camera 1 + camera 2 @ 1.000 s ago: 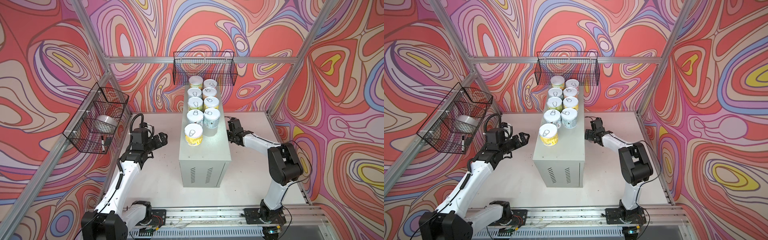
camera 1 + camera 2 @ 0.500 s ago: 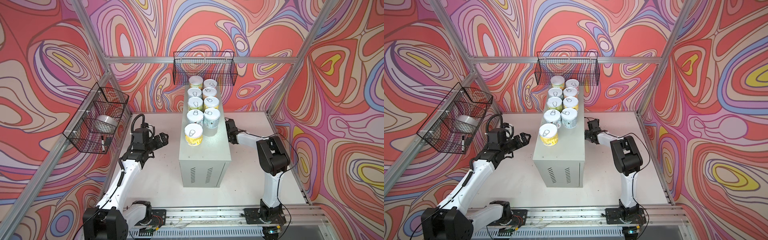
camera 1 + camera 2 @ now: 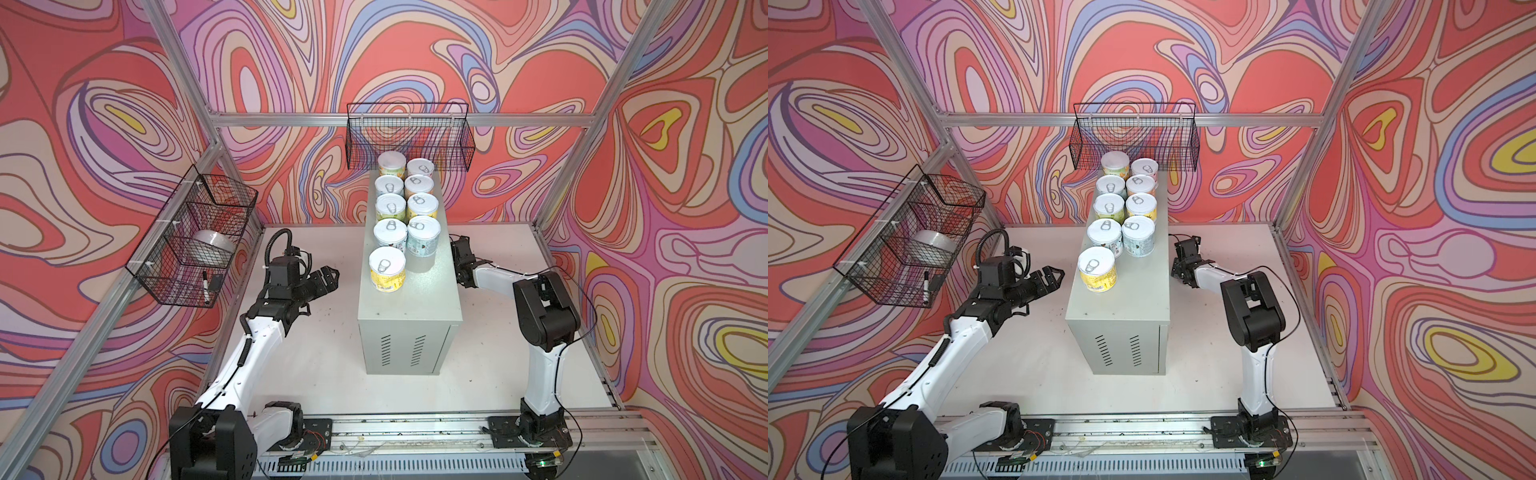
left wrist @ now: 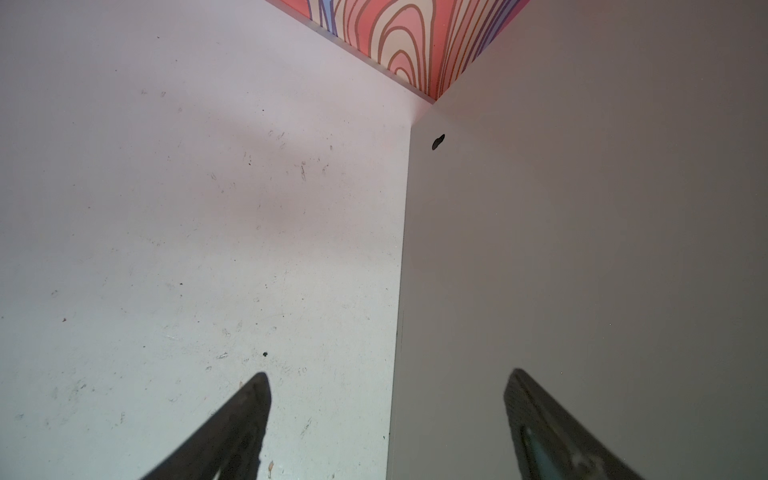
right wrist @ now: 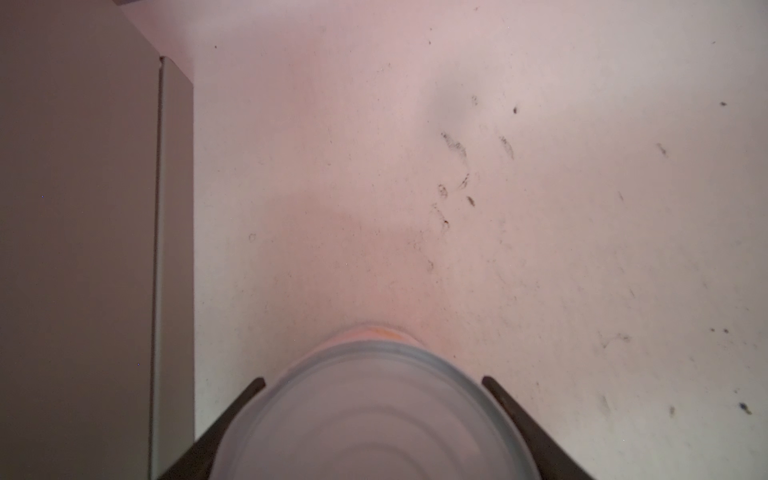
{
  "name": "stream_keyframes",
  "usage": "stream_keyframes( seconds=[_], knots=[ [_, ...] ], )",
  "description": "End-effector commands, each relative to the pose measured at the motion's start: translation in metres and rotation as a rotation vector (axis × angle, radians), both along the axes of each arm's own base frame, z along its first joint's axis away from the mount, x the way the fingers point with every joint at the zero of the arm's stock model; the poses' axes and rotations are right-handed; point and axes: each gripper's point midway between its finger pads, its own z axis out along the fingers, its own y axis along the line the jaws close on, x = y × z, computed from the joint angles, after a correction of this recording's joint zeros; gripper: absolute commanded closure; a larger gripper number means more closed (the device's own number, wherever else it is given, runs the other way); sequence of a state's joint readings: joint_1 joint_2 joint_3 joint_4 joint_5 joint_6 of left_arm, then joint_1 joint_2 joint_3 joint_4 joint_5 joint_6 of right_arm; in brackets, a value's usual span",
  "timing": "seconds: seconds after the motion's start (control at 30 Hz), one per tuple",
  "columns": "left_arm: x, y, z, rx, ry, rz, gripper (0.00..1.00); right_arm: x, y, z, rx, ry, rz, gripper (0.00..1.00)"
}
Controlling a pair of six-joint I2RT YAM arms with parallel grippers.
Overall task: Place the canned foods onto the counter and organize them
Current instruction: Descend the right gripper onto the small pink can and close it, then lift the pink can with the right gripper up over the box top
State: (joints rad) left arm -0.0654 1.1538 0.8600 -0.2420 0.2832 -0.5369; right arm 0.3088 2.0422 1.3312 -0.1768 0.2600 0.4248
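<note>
- A tall grey worktop point(image 3: 409, 299), a metal cabinet with vent slits on its front, is standing in the centre of the frame on a white worktop point(image 3: 324, 353).
- Nine cans point(image 3: 423, 204) are standing upright on the grey worktop's flat top; eight are forming two side-by-side rows of four, running from the middle of the top towards the back wall; a yellow-labelled can point(image 3: 387, 271) is standing alone in front of the left row.
- The left end effector point(image 3: 330, 279) is hovering left of centre, near the grey worktop's left side but apart from it; its fingers are standing apart with nothing between them.
- The right end effector point(image 5: 374, 380) is reaching down just right of the grey worktop, about level with the frontmost pair of cans; both top views are hiding its fingertips.
- In the right wrist view a tenth can point(image 5: 374, 424) is standing on the white worktop beside the cabinet's side wall; the fingers point(image 5: 245, 397) are clamping its rim from both sides with no gap showing; its end is looking blurred, with faint concentric rings.
- A black wire basket point(image 3: 407, 137) is hanging on the back wall above the rows; another wire basket point(image 3: 178, 286) is hanging at the left of the frame, holding a white tape roll point(image 3: 212, 246) and a marker point(image 3: 205, 283).
</note>
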Motion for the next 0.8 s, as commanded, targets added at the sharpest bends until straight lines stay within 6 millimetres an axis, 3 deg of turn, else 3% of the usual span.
stream_keyframes(
  seconds=[0.0,0.07,0.23,0.37,0.57,0.77],
  knots=[
    [0.000,-0.002,0.007,-0.025,-0.022,0.000,0.12,-0.004,-0.001,0.007,0.006,-0.008,-0.002,0.69],
    [-0.002,-0.003,0.007,-0.026,-0.021,-0.003,0.12,-0.007,-0.002,0.008,0.007,-0.006,0.000,1.00],
    [-0.008,-0.004,0.013,0.005,-0.037,-0.007,0.12,-0.021,-0.005,0.025,0.012,-0.016,0.005,1.00],
    [-0.013,-0.009,0.015,0.035,-0.023,-0.032,0.09,-0.043,-0.005,0.060,0.046,-0.024,0.038,1.00],
    [-0.014,-0.017,0.016,0.064,-0.006,-0.050,0.09,-0.088,-0.012,0.139,0.069,-0.086,0.098,1.00],
    [-0.015,-0.018,0.033,0.090,-0.023,-0.057,0.10,-0.134,-0.030,0.222,0.012,-0.173,0.139,1.00]
  ],
)
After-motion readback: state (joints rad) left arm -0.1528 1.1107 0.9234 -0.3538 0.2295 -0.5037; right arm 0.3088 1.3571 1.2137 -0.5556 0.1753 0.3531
